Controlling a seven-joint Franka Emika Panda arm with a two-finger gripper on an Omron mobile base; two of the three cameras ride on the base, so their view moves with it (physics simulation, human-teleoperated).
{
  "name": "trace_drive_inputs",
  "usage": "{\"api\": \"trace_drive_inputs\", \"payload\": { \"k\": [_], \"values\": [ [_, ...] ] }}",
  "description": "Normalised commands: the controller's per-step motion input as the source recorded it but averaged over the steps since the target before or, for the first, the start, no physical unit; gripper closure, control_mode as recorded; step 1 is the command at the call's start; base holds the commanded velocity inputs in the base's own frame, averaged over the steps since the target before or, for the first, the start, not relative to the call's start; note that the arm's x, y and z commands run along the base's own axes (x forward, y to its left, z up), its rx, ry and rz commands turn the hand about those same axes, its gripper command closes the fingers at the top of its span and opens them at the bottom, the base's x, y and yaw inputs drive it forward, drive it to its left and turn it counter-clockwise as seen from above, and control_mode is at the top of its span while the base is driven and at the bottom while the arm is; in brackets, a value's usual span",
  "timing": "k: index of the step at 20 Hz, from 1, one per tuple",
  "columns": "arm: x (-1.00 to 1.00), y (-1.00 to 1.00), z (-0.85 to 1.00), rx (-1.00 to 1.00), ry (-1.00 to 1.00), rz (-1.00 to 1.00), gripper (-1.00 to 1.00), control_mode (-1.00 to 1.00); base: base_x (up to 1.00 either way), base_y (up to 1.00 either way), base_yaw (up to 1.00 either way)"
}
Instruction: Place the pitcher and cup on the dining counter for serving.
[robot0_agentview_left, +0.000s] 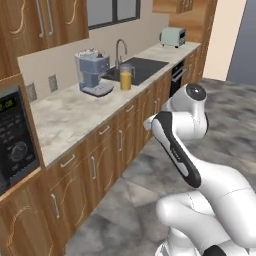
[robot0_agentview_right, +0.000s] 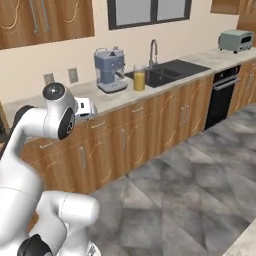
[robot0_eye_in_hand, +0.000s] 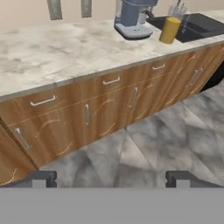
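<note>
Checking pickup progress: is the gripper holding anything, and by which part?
Nothing is held. The gripper is open and empty over the floor; the pitcher stands on the counter by the sink.

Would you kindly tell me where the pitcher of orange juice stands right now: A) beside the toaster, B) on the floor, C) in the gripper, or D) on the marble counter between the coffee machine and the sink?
D: the pitcher stands on the marble counter, between coffee machine and sink.
</note>
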Motion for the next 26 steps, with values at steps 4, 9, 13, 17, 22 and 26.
{"api": "trace_drive_inputs", "payload": {
  "k": [4, 9, 13, 17, 22, 26],
  "values": [
    [0.0, 0.0, 0.0, 0.0, 0.0, 0.0, -1.0, 1.0, 1.0, -0.33, -0.07],
    [0.0, 0.0, 0.0, 0.0, 0.0, 0.0, -1.0, 1.0, 1.0, -0.26, -0.03],
    [0.0, 0.0, 0.0, 0.0, 0.0, 0.0, -1.0, 1.0, 1.0, -0.26, 0.0],
    [0.0, 0.0, 0.0, 0.0, 0.0, 0.0, -1.0, 1.0, 1.0, -0.23, 0.0],
    [0.0, 0.0, 0.0, 0.0, 0.0, 0.0, -1.0, 1.0, 1.0, -0.28, 0.0],
    [0.0, 0.0, 0.0, 0.0, 0.0, 0.0, -1.0, 1.0, 1.0, -0.2, 0.2]
  ]
}}
